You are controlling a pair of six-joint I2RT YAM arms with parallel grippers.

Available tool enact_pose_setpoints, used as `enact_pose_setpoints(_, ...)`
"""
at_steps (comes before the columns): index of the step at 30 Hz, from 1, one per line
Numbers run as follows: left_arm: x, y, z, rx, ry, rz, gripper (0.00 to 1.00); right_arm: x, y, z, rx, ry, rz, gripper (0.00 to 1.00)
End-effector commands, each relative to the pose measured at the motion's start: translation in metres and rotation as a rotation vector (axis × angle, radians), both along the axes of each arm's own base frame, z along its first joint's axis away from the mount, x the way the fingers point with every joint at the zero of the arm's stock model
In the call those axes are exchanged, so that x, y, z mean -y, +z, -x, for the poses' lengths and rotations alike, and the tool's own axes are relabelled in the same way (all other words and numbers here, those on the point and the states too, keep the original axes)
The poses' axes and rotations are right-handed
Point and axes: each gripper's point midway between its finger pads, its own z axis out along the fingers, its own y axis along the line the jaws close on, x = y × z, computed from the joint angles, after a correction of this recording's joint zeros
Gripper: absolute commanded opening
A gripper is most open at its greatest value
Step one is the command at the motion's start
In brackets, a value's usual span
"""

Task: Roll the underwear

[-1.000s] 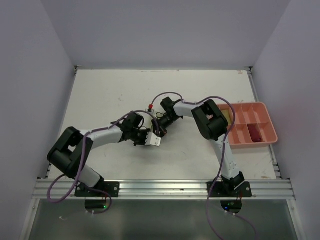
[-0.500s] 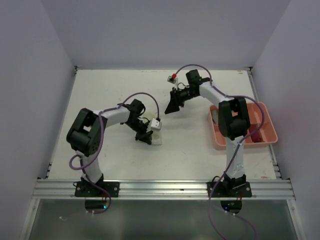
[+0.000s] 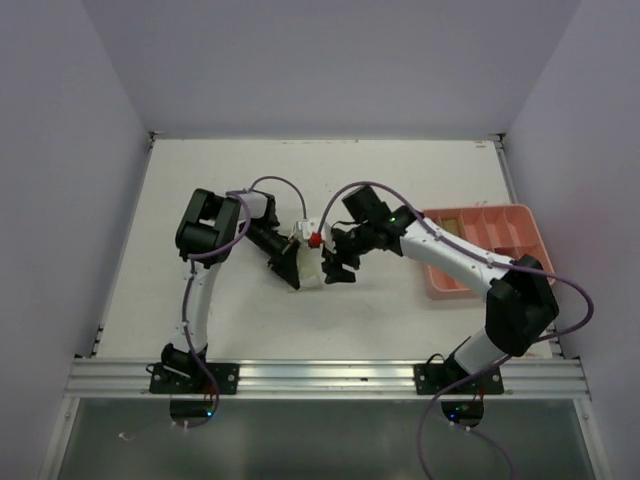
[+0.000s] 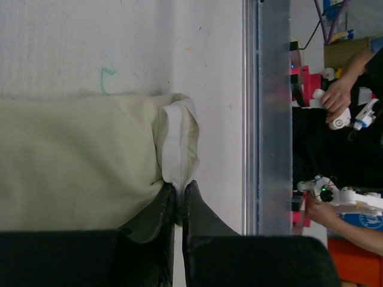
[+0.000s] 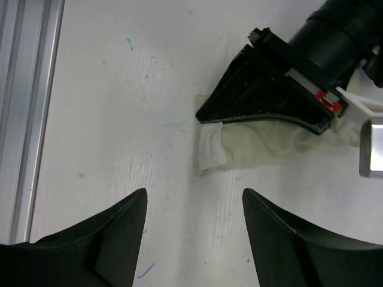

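Note:
One piece of the underwear (image 4: 78, 155), pale yellow-green with a white waistband, lies flat on the white table. My left gripper (image 4: 178, 192) is shut on the waistband's folded end. From above, this cloth (image 3: 312, 272) shows as a small pale patch between the two grippers, with the left gripper (image 3: 290, 268) at its left side. The right gripper (image 3: 336, 268) hovers just right of it. In the right wrist view the right gripper (image 5: 192, 197) stands open over bare table, a short way from the underwear (image 5: 251, 140), on which the left gripper (image 5: 269, 89) sits.
A salmon-pink tray (image 3: 436, 284) with compartments stands at the right, partly covered by the right arm. A metal rail (image 4: 266, 119) marks the table's near edge close to the cloth. White walls close in the left, back and right sides.
The right arm swung from the far middle of the table down to the cloth and its jaws opened wider. The left arm's elbow folded back, and its gripper stayed shut on the cloth.

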Motion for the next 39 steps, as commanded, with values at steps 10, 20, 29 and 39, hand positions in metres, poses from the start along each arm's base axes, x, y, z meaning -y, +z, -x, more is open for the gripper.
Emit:
enact_pose_setpoints(10, -0.039, -0.065, 0.005, 0.074, -0.195, -0.187, 0.0, -0.054, -0.071, 0.0, 0.283, 0.156, 0.053, 0.67)
enact_pose_setpoints(20, -0.037, -0.067, 0.008, 0.064, -0.189, -0.168, 0.0, -0.076, -0.097, 0.009, 0.295, 0.175, 0.019, 0.61)
enact_pose_setpoints(29, -0.036, -0.064, 0.007, 0.073, -0.188, -0.155, 0.01, -0.073, -0.13, 0.011, 0.234, 0.186, 0.087, 0.3)
enact_pose_setpoints(39, -0.016, 0.032, -0.046, 0.42, -0.006, 0.003, 0.36, -0.068, -0.133, 0.053, -0.131, 0.252, 0.107, 0.0)
